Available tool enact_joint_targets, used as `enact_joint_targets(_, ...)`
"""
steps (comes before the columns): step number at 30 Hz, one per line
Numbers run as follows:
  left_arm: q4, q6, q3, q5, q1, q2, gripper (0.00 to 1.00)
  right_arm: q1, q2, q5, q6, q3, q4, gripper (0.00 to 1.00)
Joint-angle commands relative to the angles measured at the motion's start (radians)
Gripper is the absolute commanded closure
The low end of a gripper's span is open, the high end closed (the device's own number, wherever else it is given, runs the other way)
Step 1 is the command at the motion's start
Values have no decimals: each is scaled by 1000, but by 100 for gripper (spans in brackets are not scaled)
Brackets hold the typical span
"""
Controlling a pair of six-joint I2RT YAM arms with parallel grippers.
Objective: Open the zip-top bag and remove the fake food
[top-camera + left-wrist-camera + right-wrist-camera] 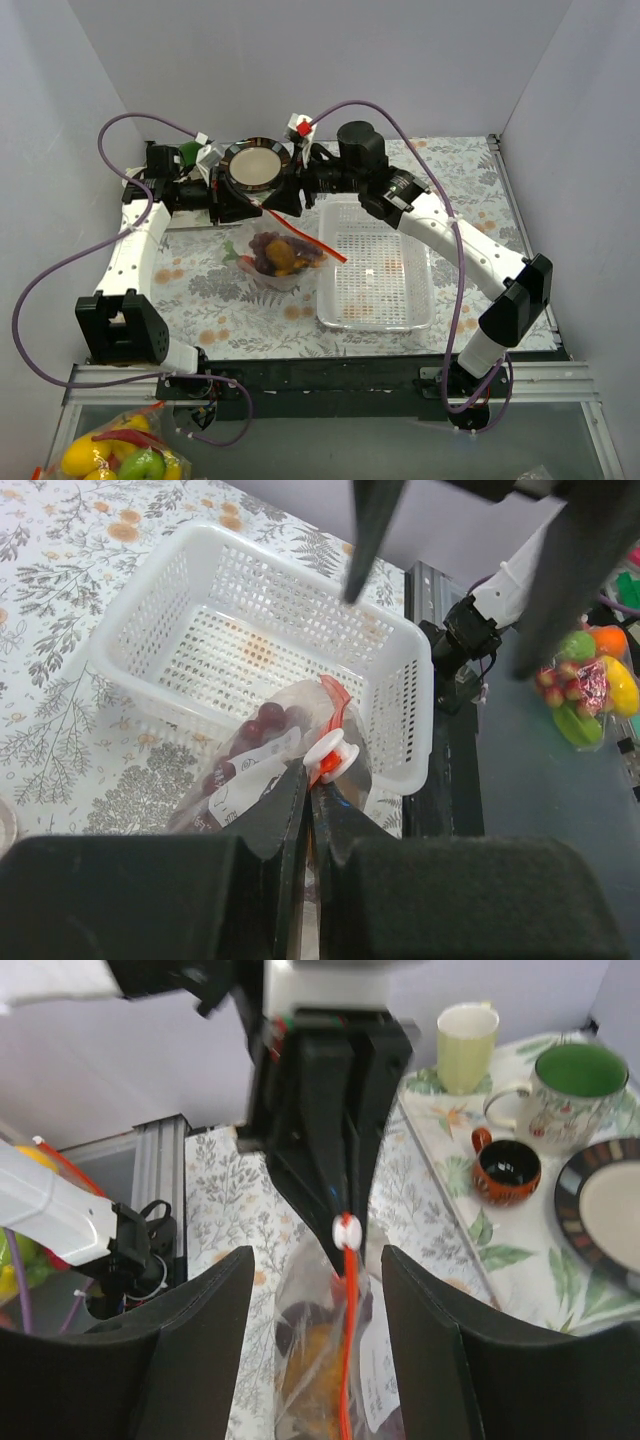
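Observation:
The zip-top bag (282, 257) hangs just above the table, left of the basket, its red-orange zip strip (320, 243) slanting right. Inside are fake food: an orange fruit (284, 257) and dark red grapes (264, 243). My left gripper (262, 207) is shut on the bag's top corner, right beside the white slider (330, 752). The left wrist view shows its fingertips (308, 776) pinching the plastic, with grapes (255, 730) below. My right gripper (286, 198) is open. In the right wrist view (318, 1260) its fingers straddle the strip (347, 1340) without touching; the slider (346, 1228) lies ahead.
A white perforated basket (420, 300) stands right of the bag. A round plate (252, 165), mugs (575, 1080) and cups (466, 1032) stand along the back edge. A bag of lemons and a green apple (125, 455) lies below the table's near edge, at the left.

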Motion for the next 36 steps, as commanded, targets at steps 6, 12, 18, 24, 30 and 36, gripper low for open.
enact_joint_targets(6,-406,336,122,21,-3,80,99,58,58,27,-161,145,-78,45)
enact_joint_targets(12,-393,320,123,33,-5,55,99,58,76,70,-197,113,-83,50)
enact_joint_targets(18,-388,308,129,36,-8,46,99,58,111,56,-201,117,-86,50)
enact_joint_targets(24,-387,310,117,35,-8,34,99,58,125,20,-188,111,-69,52)
enact_joint_targets(30,-391,310,114,35,-9,35,98,55,134,1,-183,116,-63,64)
enact_joint_targets(36,-391,311,108,30,-11,40,98,55,139,-11,-185,134,-81,82)
